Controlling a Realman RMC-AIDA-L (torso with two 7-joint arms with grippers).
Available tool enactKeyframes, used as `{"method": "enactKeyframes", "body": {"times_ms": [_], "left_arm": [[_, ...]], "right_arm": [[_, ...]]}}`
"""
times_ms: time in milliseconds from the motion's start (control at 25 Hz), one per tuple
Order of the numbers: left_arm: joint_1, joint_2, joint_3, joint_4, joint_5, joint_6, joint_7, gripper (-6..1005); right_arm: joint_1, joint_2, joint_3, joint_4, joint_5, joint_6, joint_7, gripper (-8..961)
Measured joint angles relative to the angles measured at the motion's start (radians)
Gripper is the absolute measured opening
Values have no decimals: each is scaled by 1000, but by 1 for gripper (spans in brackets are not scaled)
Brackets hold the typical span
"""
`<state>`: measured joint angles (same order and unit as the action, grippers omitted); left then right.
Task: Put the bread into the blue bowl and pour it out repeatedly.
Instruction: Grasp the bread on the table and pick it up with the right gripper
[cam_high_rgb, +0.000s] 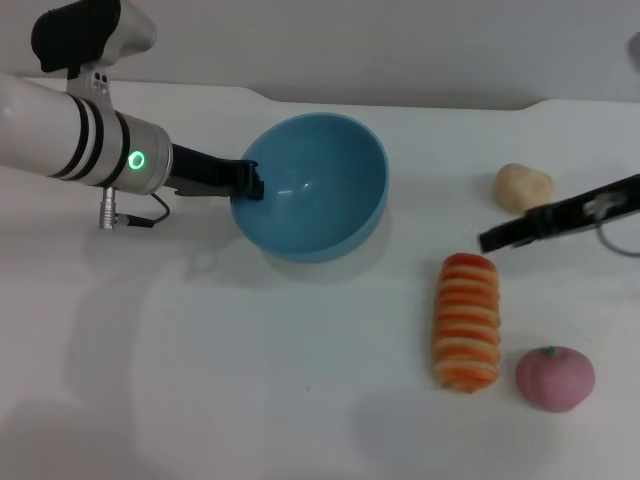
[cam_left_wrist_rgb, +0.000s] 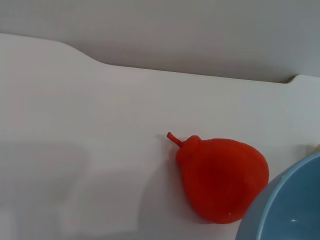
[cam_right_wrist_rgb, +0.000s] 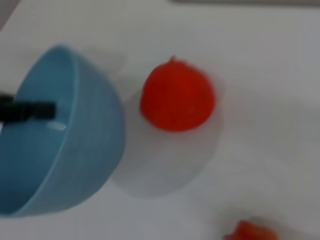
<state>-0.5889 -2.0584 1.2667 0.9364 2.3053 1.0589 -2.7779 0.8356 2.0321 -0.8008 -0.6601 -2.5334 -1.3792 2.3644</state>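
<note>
The blue bowl (cam_high_rgb: 315, 185) is tipped up on its side left of the table's middle, and nothing shows inside it. My left gripper (cam_high_rgb: 250, 186) is shut on its left rim; its fingers (cam_right_wrist_rgb: 30, 110) show on the rim in the right wrist view, where the bowl (cam_right_wrist_rgb: 75, 150) is also tilted. The bowl's edge (cam_left_wrist_rgb: 290, 205) shows in the left wrist view. The bread (cam_high_rgb: 466, 320) lies striped side up on the table to the bowl's right, apart from it. My right gripper (cam_high_rgb: 495, 238) hovers just right of the bread's far end, holding nothing that I can see.
A small beige lump (cam_high_rgb: 522, 186) lies behind the right gripper. A pink round fruit (cam_high_rgb: 555, 378) lies right of the bread's near end. A red-orange pepper-like thing (cam_left_wrist_rgb: 222, 177) sits behind the bowl, hidden in the head view and also visible in the right wrist view (cam_right_wrist_rgb: 177, 97).
</note>
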Motion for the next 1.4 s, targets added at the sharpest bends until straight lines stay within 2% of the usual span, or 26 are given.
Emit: {"method": "enactKeyframes", "body": {"times_ms": [120, 280, 560, 800, 960, 1400], "left_arm": [[0, 0, -1, 0, -1, -1, 0, -2], [0, 0, -4, -1, -2, -2, 0, -2], [0, 1, -4, -3, -2, -18, 0, -1], [-3, 3, -5, -1, -1, -28, 0, -1], [-6, 3, -8, 0, -1, -29, 0, -2], [-6, 4, -17, 1, -1, -28, 0, -2]], "right_arm": [[8, 16, -50, 31, -1, 24, 10, 567], [12, 18, -101, 57, -17, 48, 65, 567], [12, 28, -120, 71, -72, 80, 131, 567], [60, 41, -122, 212, -66, 198, 130, 566], [78, 42, -131, 267, -65, 250, 125, 566], [76, 48, -186, 277, -64, 291, 124, 566]]}}
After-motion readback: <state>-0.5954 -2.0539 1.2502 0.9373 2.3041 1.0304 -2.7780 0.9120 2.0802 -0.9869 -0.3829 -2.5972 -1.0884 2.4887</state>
